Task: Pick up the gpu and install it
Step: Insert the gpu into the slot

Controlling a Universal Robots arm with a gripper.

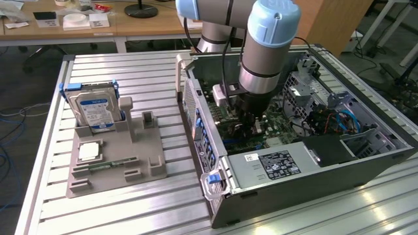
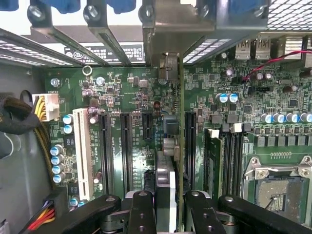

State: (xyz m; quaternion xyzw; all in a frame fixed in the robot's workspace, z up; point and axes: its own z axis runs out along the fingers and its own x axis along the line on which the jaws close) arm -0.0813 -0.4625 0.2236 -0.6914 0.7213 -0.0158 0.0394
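Observation:
The gpu (image 2: 181,146) shows edge-on in the wrist view as a thin green card standing over the motherboard (image 2: 131,92), with black expansion slots (image 2: 126,151) on either side of it. Its metal end bracket (image 2: 168,29) lies against the case's rear slot openings. My gripper (image 2: 170,207) is shut on the card, one black finger (image 2: 141,212) on each face. In the exterior view the gripper (image 1: 251,128) reaches straight down inside the open PC case (image 1: 274,196), over the motherboard's middle. Whether the card's edge sits in a slot, I cannot tell.
Left of the case in the exterior view, a grey fixture (image 1: 150,161) holds a silver hard drive (image 1: 95,111) and a narrow green memory stick (image 1: 107,164). The power supply (image 1: 277,164) fills the case's near end. Cables (image 1: 339,120) and a CPU socket (image 2: 280,187) lie nearby.

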